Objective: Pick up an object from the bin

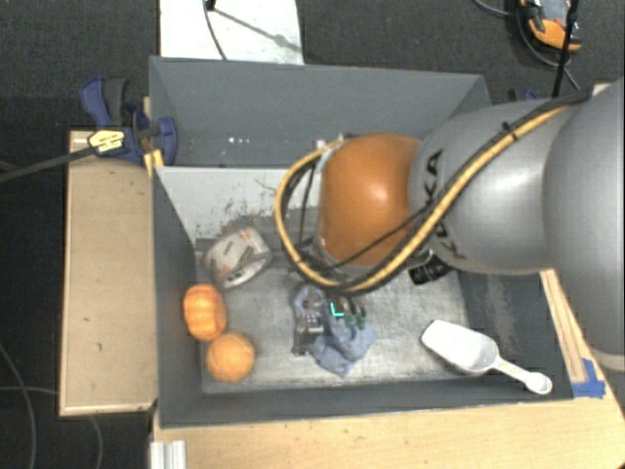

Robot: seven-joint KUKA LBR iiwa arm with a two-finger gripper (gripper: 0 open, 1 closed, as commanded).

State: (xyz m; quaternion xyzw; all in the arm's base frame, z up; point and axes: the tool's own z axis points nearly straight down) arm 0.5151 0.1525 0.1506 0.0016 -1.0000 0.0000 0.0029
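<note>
Pincer (325, 318) is seen low at lower centre of the frame, against a blue cloth (342, 352) on the bin (264, 306) floor. Whether it is apart or together cannot be told. Nothing is judged lifted yet; grasping and raising are left.

So the grey metal bin (293, 106) has a scuffed, speckled floor with just a handful of stuff on it. On the left there's a little ribbed orange pumpkin (204, 312), and just beside it, toward the bottom-left corner of the view, a smooth round orange fruit (230, 357). Above those, nearer the back wall, sits a crumpled silvery-white wrapper thing (236, 255). Mid-floor there's a bunched-up blue-grey cloth (344, 350). Well apart on the right, a white plastic scoop (467, 348) lies flat, its handle pointing to the bottom-right corner.
</note>
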